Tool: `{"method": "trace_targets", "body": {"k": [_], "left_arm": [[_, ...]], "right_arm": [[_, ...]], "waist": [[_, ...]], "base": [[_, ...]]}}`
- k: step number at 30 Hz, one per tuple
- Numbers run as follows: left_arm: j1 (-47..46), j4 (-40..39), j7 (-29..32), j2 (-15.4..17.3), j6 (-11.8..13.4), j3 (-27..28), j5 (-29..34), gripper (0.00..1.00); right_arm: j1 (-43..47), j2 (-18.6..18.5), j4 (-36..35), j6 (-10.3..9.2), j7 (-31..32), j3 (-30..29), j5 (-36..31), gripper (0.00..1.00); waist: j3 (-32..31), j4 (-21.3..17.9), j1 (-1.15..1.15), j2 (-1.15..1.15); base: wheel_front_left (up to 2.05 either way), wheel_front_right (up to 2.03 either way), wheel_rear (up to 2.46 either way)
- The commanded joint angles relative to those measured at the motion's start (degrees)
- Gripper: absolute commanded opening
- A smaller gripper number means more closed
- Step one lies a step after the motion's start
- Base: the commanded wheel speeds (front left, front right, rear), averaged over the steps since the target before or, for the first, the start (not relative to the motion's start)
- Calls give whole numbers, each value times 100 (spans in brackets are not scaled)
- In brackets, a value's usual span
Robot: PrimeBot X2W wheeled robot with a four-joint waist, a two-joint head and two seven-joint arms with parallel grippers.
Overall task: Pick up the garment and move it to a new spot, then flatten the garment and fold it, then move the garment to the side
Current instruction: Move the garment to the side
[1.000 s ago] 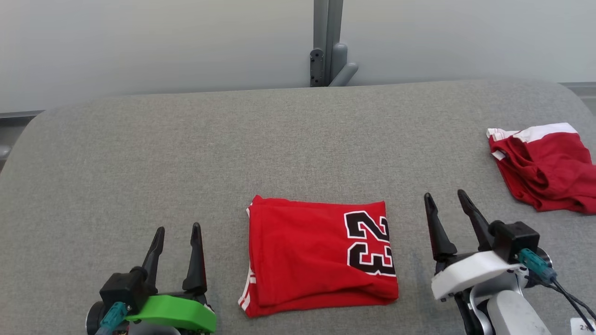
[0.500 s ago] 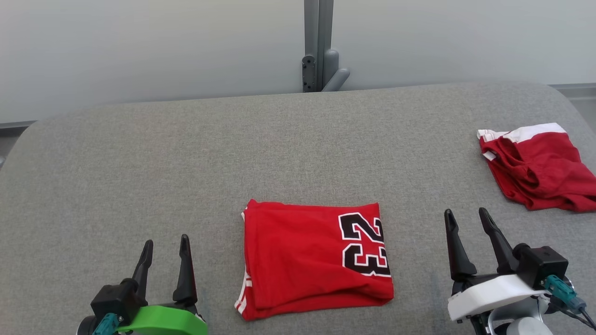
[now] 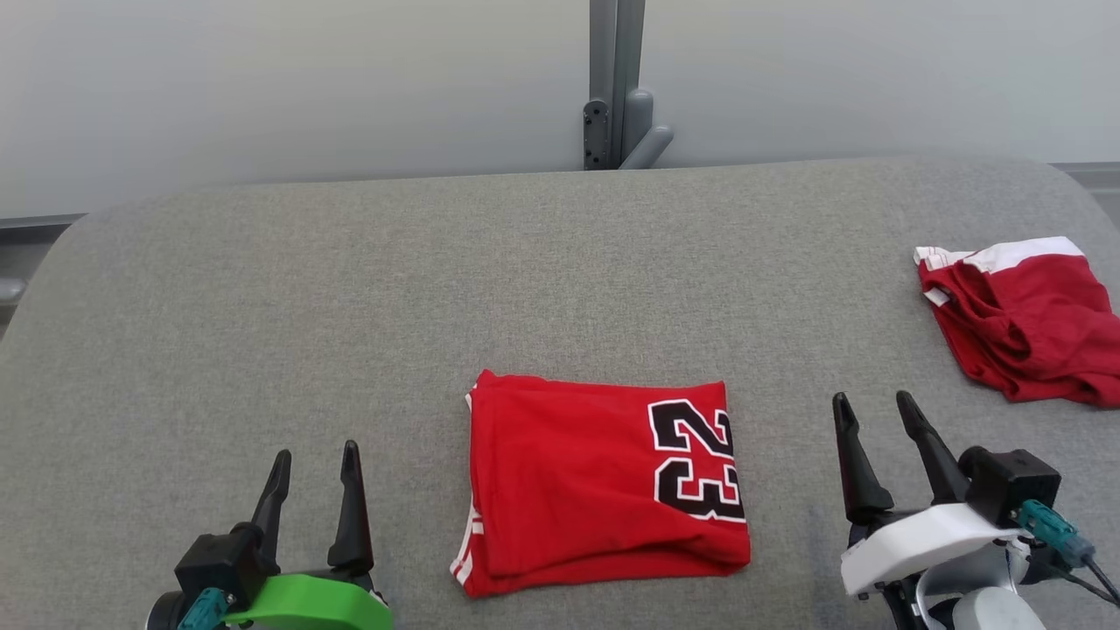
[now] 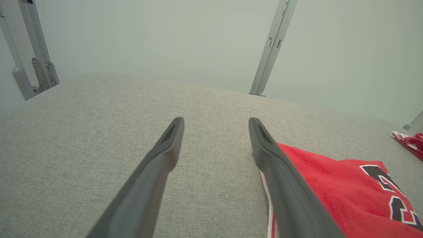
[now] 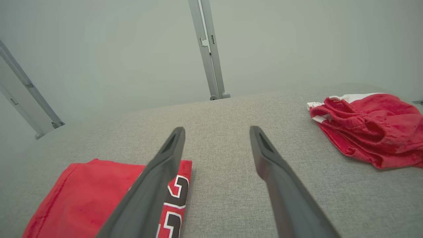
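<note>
Red jersey (image 3: 604, 486): folded flat, tabletop (image 3: 350, 289) centre, between my hands.
Left hand (image 3: 315, 451): fully spread, empty.
Right hand (image 3: 873, 398): fully spread, empty.
Right wrist view: shorts (image 5: 366, 132) by right edge.
Room: bare behind jersey.

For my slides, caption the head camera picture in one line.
Folded red jersey on the grey table between the left gripper and right gripper, jaws open; another red garment sits far right.

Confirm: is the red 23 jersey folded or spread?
Folded. The red jersey lies as a compact rectangle on the grey surface, with stacked layers showing at its left and bottom edges.
</note>
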Motion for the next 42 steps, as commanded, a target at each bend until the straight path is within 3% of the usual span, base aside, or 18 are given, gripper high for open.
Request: {"method": "trace_targets", "body": {"k": [1, 9, 17, 33, 34, 35, 36, 37, 38, 42], "left_arm": [[-39, -5, 2, 4, -17, 8, 36, 100], [-124, 22, 2, -5, -46, -37, 63, 100], [-190, 56, 2, -10, -63, -69, 86, 100], [-255, 100, 2, -21, -100, -97, 121, 100], [-257, 100, 2, -22, -101, -94, 122, 100], [-257, 98, 2, -23, -100, -89, 123, 100], [-255, 96, 2, -23, -98, -83, 122, 100], [-252, 96, 2, -24, -92, -76, 119, 100], [-247, 86, 2, -24, -79, -66, 117, 100], [-247, 58, 2, -26, -70, -74, 125, 100]], "right_arm": [[-132, 0, 98, -2, 128, 10, -37, 100], [-495, -157, 805, -1, 781, 149, 371, 100], [-799, -495, 1644, -1, 1514, 770, 1612, 100], [-1379, -999, 2462, -1, 2050, 1696, 3480, 100], [-1404, -1018, 2478, -1, 2074, 1760, 3566, 83], [-1429, -1050, 2480, -1, 2075, 1830, 3628, 45], [-1448, -1084, 2474, -1, 2066, 1898, 3678, 29], [-1466, -1116, 2477, -1, 2040, 1957, 3720, 5], [-1521, -1186, 2458, -1, 1967, 2073, 3793, 0], [-1636, -1341, 2408, -1, 1806, 2234, 3916, 0]], "waist": [[30, 35, 0, 19], [168, 246, 0, 19], [340, 560, 0, 19], [464, 987, 0, 19], [471, 993, 0, 19], [476, 995, 0, 19], [480, 994, 0, 19], [484, 989, 0, 19], [491, 967, 0, 19], [511, 862, 0, 19]], "base": [[0, 0, 0], [0, 0, 0], [0, 0, 0], [0, 0, 0], [0, 0, 0], [0, 0, 0], [0, 0, 0], [0, 0, 0], [0, 0, 0], [0, 0, 0]]}}
